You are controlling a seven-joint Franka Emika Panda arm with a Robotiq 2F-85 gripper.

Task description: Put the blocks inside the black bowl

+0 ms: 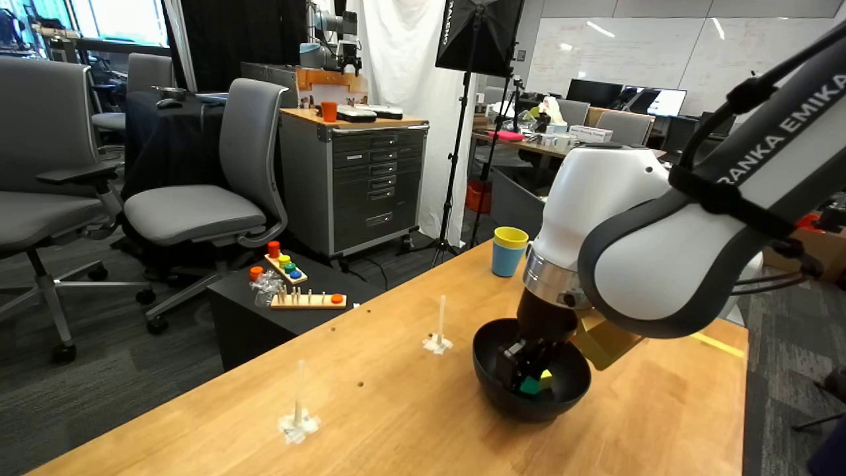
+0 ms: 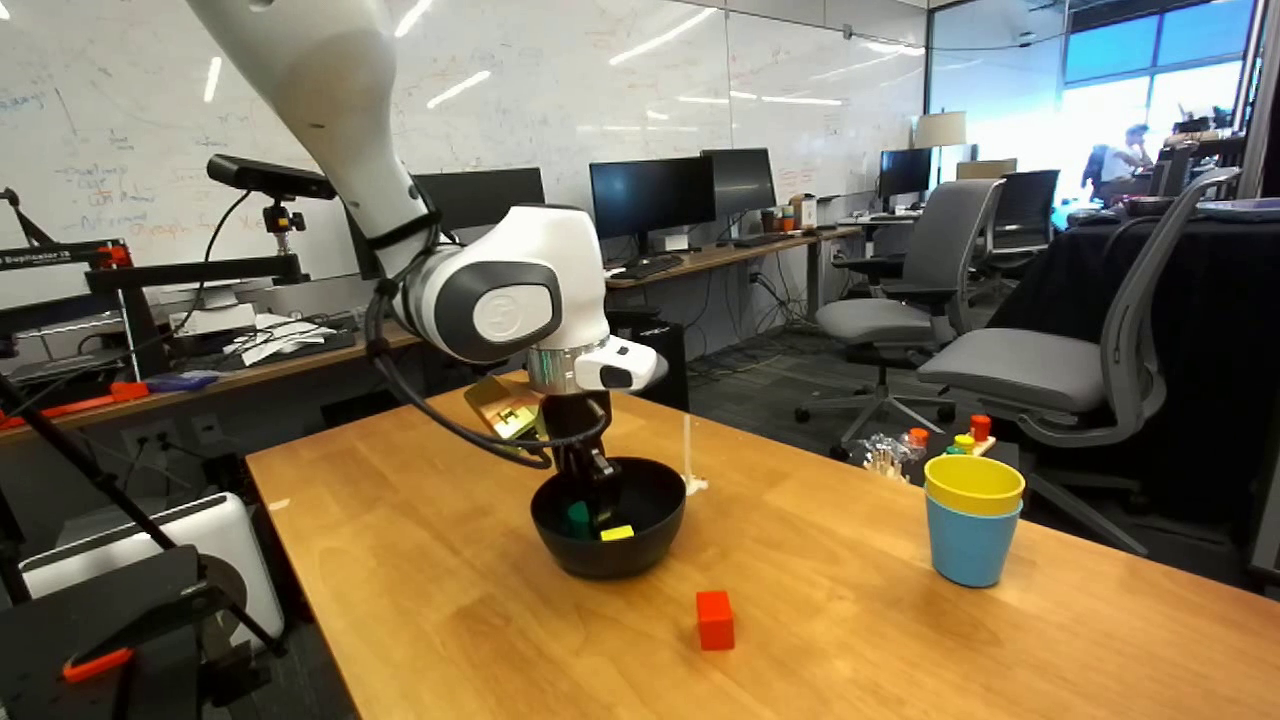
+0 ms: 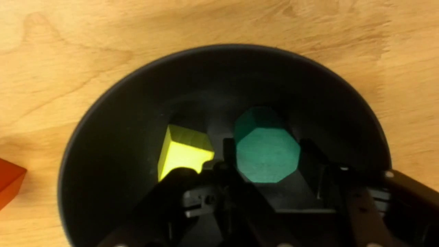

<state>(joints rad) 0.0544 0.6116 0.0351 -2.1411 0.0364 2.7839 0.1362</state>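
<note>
The black bowl [image 1: 505, 400] stands on the wooden table and shows in an exterior view [image 2: 610, 562] and the wrist view [image 3: 219, 75]. My gripper [image 3: 267, 147] reaches down into the bowl. Its fingertips are opening on both sides of the green block [image 3: 269, 161], which also shows in both exterior views [image 1: 531, 385] [image 2: 579, 518]. The yellow block [image 3: 187, 156] lies in the bowl beside the left finger, partly covered by it. The red block [image 2: 715, 620] sits on the table outside the bowl, and its corner shows in the wrist view [image 3: 9, 180].
A yellow cup [image 2: 972, 483] is stacked in a blue cup [image 2: 972, 545] on the table. Two thin upright white pegs [image 1: 441, 324] [image 1: 299, 403] are taped to the tabletop. The table edge [image 1: 198, 383] runs past the pegs.
</note>
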